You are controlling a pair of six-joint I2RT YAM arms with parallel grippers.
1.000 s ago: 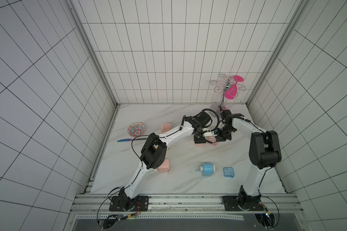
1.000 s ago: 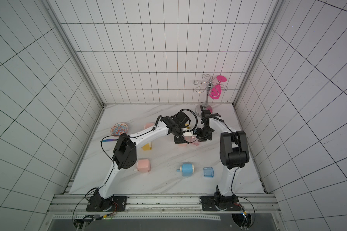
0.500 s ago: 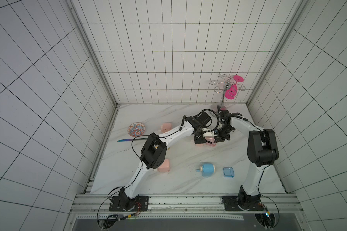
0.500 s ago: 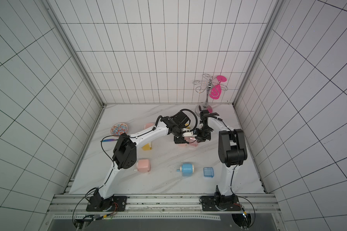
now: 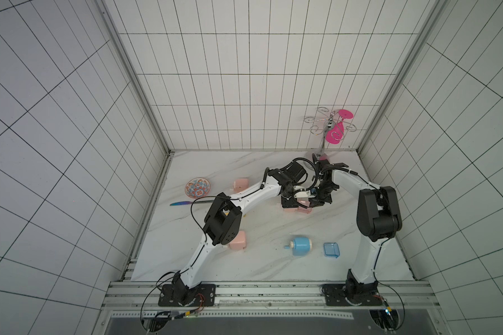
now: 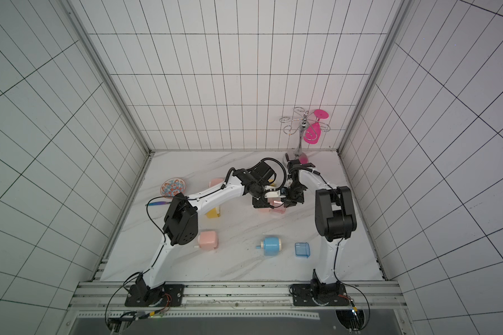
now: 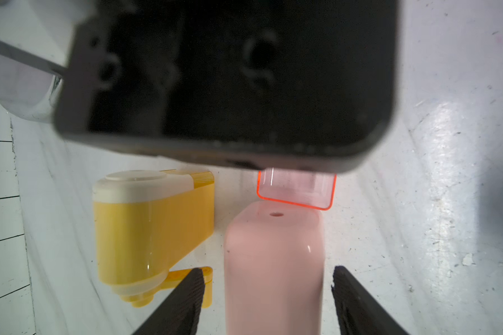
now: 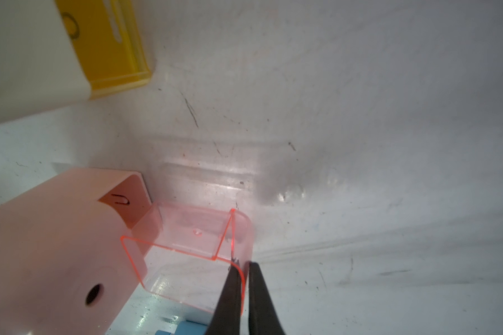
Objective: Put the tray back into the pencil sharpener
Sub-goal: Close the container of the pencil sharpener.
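In both top views my left gripper [image 5: 288, 203] and right gripper [image 5: 317, 200] meet at the far middle of the table over the pink sharpener [image 5: 290, 210] and its tray [image 5: 305, 210]. Both are too small there to judge how deep the tray sits.

From my left wrist, my left fingers [image 7: 186, 298] stand either side of the sharpener's body with a sliver of table showing on each side; I cannot tell whether they clamp it. The clear tray pokes out at the far end, tilted, under the black bulk of my right gripper.

From my right wrist, my fingers are closed on the tray's side wall, pinching it. One end of the tray is at the sharpener's open slot, with most of its length outside.

So, as I judge it, fetching and lining up are done — levelling the tray and pushing it home are left.
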